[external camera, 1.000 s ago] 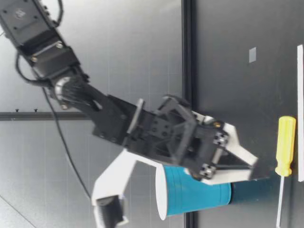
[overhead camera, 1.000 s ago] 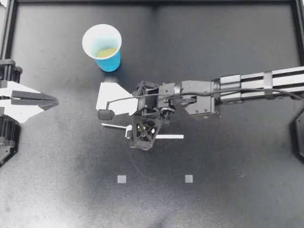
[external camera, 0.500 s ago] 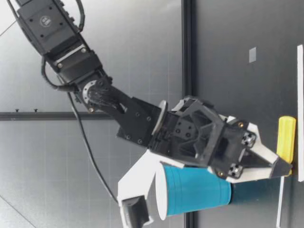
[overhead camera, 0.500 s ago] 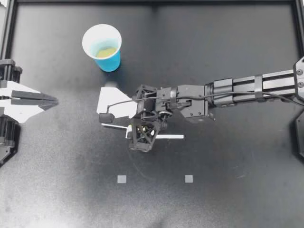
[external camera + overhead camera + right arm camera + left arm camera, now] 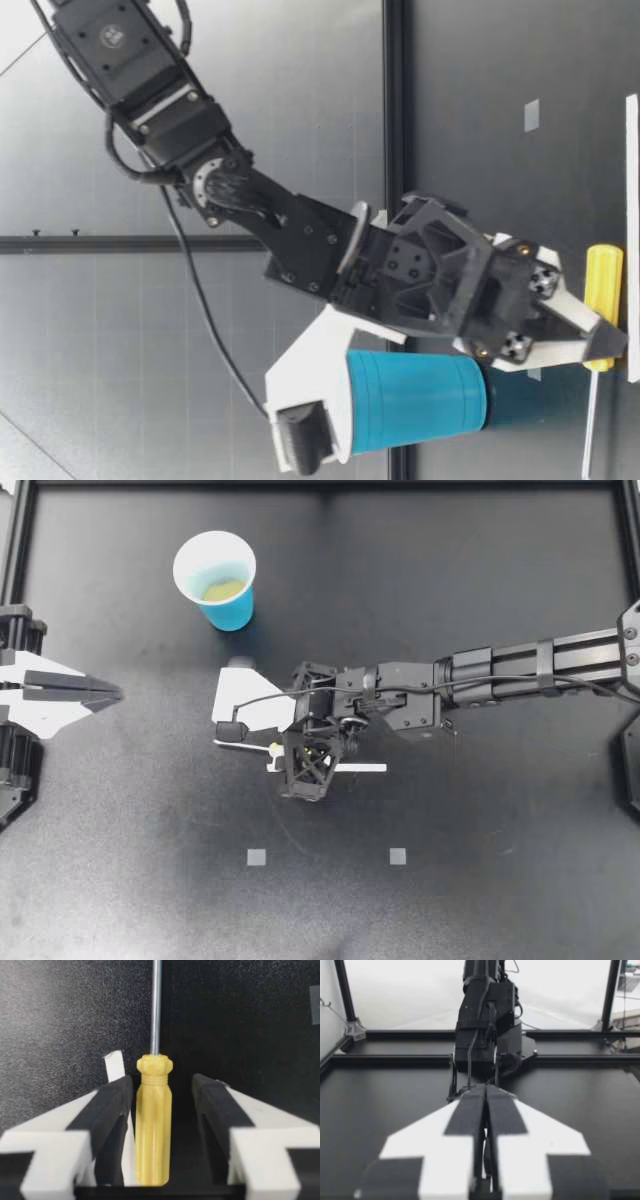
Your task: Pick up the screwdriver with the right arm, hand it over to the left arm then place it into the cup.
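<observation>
The screwdriver [image 5: 236, 744] lies on the table, its yellow handle [image 5: 154, 1130] between the fingers of my right gripper [image 5: 284, 752]. That gripper points down at the table and is open: one pad [image 5: 116, 1110] is at the handle, the other pad [image 5: 210, 1115] stands clear of it. In the low view my right gripper [image 5: 598, 342] has its tips at the table beside the handle [image 5: 603, 285]. The blue cup [image 5: 216, 580] stands upright at the back left. My left gripper [image 5: 95, 691] hovers at the left edge, shut and empty.
A white tape strip [image 5: 360, 768] lies under the right gripper, and two small grey squares [image 5: 257, 857] [image 5: 398, 856] sit nearer the front. A black frame rail [image 5: 320, 484] borders the table. In the left wrist view my right arm [image 5: 487, 1025] stands straight ahead.
My right gripper has sunk to the table around the screwdriver handle and its fingers have drawn closer together. The left arm has not moved.
</observation>
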You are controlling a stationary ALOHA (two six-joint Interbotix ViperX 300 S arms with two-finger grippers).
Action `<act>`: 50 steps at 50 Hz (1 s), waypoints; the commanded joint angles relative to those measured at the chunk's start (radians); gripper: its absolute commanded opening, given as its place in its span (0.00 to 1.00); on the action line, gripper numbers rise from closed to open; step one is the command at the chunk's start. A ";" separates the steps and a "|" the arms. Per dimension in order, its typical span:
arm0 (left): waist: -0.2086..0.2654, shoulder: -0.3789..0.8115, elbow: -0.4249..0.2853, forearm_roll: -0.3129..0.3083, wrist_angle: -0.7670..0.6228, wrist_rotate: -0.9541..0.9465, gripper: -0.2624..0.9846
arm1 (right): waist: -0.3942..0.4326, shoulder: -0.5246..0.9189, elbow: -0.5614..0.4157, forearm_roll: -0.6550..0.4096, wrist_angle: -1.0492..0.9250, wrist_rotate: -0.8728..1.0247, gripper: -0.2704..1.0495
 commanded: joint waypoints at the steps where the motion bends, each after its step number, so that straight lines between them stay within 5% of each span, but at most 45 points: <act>1: 0.002 0.003 -0.021 0.000 -0.005 -0.003 0.29 | -0.006 -0.014 -0.011 0.002 -0.009 0.003 0.59; 11: 0.002 0.003 -0.023 0.000 -0.005 -0.002 0.29 | -0.005 -0.008 -0.011 0.003 -0.011 0.002 0.56; 25: 0.002 0.005 -0.014 0.000 -0.021 -0.014 0.32 | -0.003 -0.023 -0.005 0.003 -0.009 0.000 0.20; 33: 0.002 0.011 -0.012 -0.002 -0.023 -0.015 0.47 | 0.005 -0.060 0.014 0.003 -0.040 0.003 0.14; 41: 0.002 0.034 -0.011 -0.003 -0.023 -0.020 0.71 | 0.012 -0.150 0.129 0.005 -0.215 0.015 0.14; 50: 0.002 0.081 0.006 -0.008 -0.092 -0.023 0.73 | 0.014 -0.281 0.325 0.008 -0.598 0.067 0.14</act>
